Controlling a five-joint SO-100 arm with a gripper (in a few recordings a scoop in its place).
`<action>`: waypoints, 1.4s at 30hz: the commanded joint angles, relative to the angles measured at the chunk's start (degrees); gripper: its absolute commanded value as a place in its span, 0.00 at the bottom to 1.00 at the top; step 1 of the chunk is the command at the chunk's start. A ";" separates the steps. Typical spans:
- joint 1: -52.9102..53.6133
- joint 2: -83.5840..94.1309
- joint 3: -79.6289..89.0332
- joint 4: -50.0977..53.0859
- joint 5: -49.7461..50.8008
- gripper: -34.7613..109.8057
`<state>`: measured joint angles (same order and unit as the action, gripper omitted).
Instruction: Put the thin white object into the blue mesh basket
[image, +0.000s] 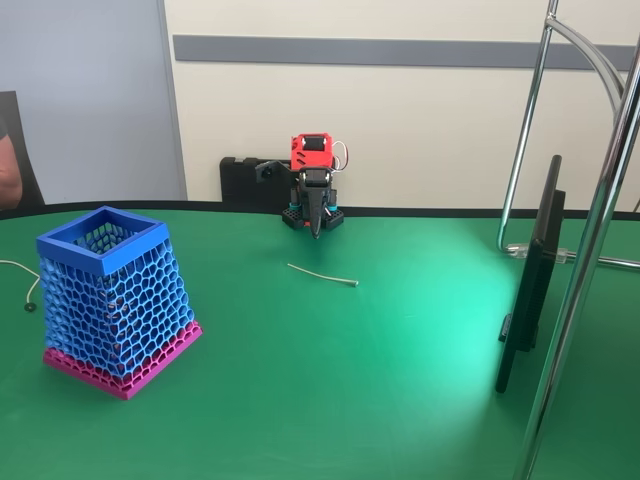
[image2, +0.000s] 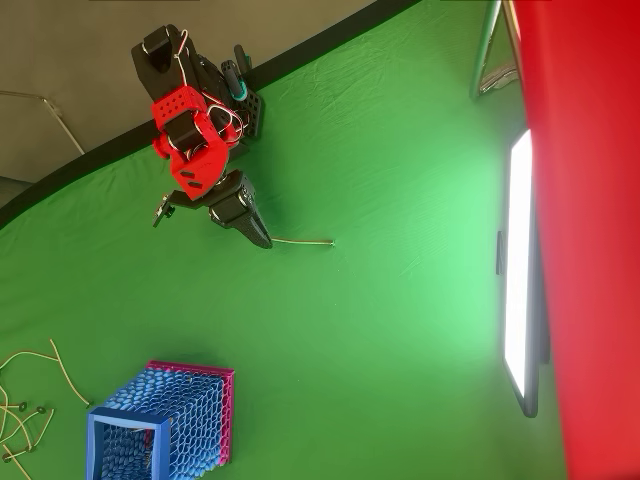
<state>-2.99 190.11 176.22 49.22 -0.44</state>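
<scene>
The thin white object (image: 322, 274) lies flat on the green table, a slim bent stick with a small knob at its right end; the overhead view shows it as a short pale line (image2: 303, 241). My gripper (image: 317, 226) hangs folded at the arm's base at the back of the table, pointing down, its dark fingers together and holding nothing. From above, the gripper (image2: 262, 238) tip sits right at the stick's left end. The blue mesh basket (image: 112, 297) stands upright at the front left, pink band at its foot; in the overhead view the basket (image2: 165, 420) is at the lower left.
A dark flat screen (image: 532, 276) stands edge-on at the right beside chrome stand tubes (image: 600, 200). Thin white cords with dark ends (image2: 25, 405) lie left of the basket. A person's arm (image: 8, 170) shows at the far left edge. Open green cloth (image: 340, 380) spans the middle.
</scene>
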 joint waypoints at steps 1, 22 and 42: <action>-0.18 0.35 0.44 0.35 0.26 0.25; -0.18 0.35 0.44 0.35 0.70 0.25; 0.88 -16.08 -7.12 -5.71 2.55 0.24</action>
<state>-2.55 176.04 172.53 44.65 1.49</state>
